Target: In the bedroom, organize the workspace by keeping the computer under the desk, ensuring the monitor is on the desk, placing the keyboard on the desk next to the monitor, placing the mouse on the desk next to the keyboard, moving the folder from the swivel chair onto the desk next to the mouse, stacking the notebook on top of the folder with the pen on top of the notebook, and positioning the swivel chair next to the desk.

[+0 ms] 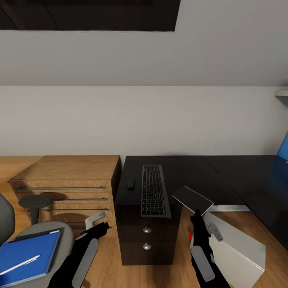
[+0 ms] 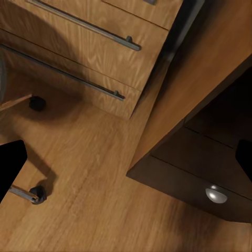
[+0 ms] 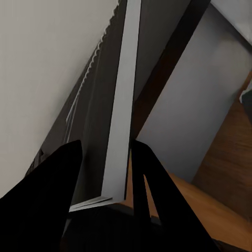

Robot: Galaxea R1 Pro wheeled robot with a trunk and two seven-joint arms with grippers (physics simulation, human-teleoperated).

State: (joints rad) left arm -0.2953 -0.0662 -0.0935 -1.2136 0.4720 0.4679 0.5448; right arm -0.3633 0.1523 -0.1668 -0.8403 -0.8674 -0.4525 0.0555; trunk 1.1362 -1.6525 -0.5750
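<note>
The grey notebook [image 1: 193, 199] hangs tilted over the front edge of the black desk [image 1: 188, 172], and my right gripper [image 1: 196, 216] is shut on its near edge. The right wrist view shows both black fingers [image 3: 152, 194] clamping the thin notebook [image 3: 123, 105]. On the desk lie the keyboard [image 1: 155, 196] and, left of it, the small black mouse [image 1: 130, 184]. The blue folder [image 1: 26, 256] rests on the swivel chair [image 1: 64, 236] at lower left, with the white pen [image 1: 20, 265] on top. My left gripper [image 1: 103, 227] is open and empty, between chair and desk. The grey computer [image 1: 236, 250] stands under the desk.
A wooden chest of drawers [image 1: 68, 180] stands left of the desk's black drawer unit [image 1: 147, 240]. The chair's black armrest [image 1: 35, 202] is in front of the chest. A blue panel [image 1: 284, 150] shows at the right edge. Wooden floor [image 2: 94, 173] lies below my left gripper.
</note>
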